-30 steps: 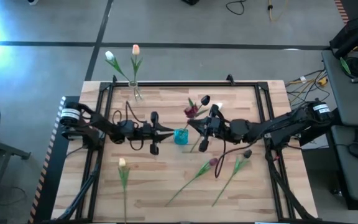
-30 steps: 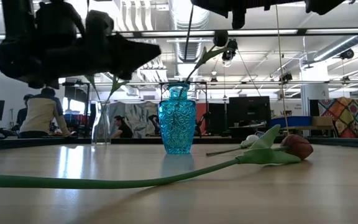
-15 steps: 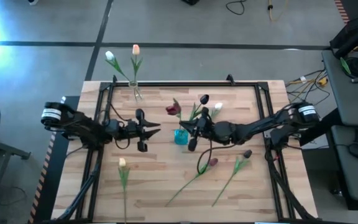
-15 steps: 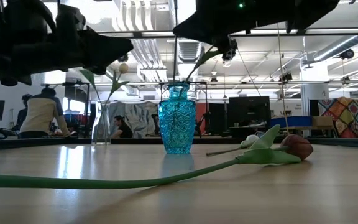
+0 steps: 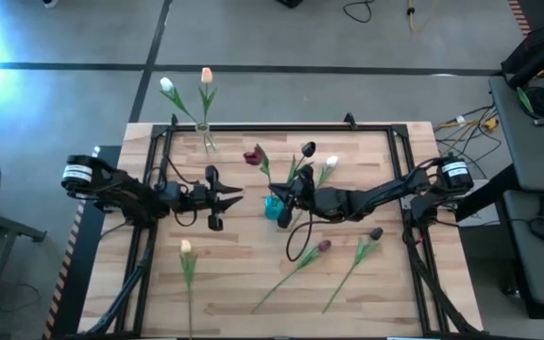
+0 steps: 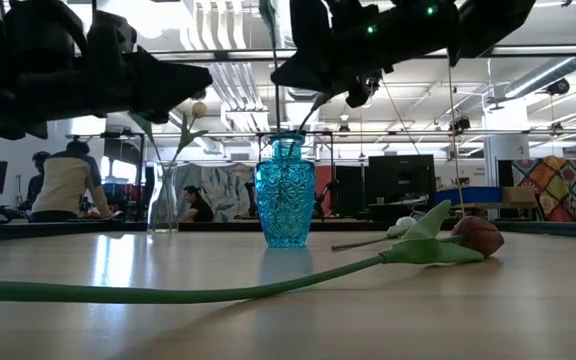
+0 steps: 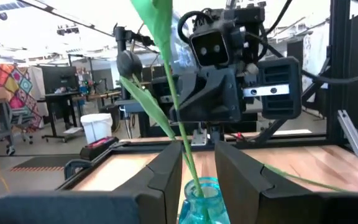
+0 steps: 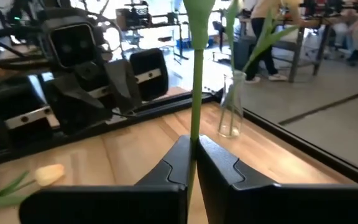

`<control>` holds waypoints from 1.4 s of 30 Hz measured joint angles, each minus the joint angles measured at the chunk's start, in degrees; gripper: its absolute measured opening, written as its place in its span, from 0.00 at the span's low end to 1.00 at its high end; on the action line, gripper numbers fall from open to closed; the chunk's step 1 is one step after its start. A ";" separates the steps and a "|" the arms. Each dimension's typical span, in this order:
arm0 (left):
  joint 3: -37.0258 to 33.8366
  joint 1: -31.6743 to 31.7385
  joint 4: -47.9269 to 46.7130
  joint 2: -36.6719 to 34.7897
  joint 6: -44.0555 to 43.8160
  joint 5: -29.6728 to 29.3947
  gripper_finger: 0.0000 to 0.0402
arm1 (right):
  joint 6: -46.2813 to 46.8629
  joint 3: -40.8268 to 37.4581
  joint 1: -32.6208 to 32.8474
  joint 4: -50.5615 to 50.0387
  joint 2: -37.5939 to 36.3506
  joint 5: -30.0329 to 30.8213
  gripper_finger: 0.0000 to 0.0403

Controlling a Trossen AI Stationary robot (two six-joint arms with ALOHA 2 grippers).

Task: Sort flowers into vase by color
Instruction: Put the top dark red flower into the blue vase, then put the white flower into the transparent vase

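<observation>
A maroon tulip [image 5: 250,157] is pinched by its stem in the right gripper [image 5: 282,198] above the blue vase [image 5: 274,207]; the left gripper [image 5: 237,195], fingers parted and empty, is held beside. If tilted, the stem could miss the narrow neck or topple the vase.

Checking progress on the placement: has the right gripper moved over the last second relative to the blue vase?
Yes. In the high view the right gripper has travelled leftward, from right of the blue vase to directly over it, carrying the dark-headed flower whose stem it grips.

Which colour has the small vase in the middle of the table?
The vase is bright turquoise blue glass with a raised texture, best seen in the low view.
</observation>
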 joint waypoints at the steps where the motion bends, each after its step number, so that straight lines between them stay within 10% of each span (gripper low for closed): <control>1: 0.00 0.00 -0.16 0.02 -0.10 0.00 0.20 | 0.08 0.14 0.00 -0.56 0.00 0.37 0.05; 20: 0.07 0.00 -0.22 0.07 -0.44 0.00 0.20 | 2.68 0.20 0.13 -13.91 -6.62 1.41 0.46; 33: -0.22 0.00 -0.28 0.00 -0.06 0.00 0.20 | 0.28 0.20 10.41 -34.26 -19.09 4.55 0.32; 42: -0.22 0.00 -0.26 -0.02 -0.04 0.09 0.20 | 19.74 0.18 17.05 -60.09 -21.60 8.95 0.20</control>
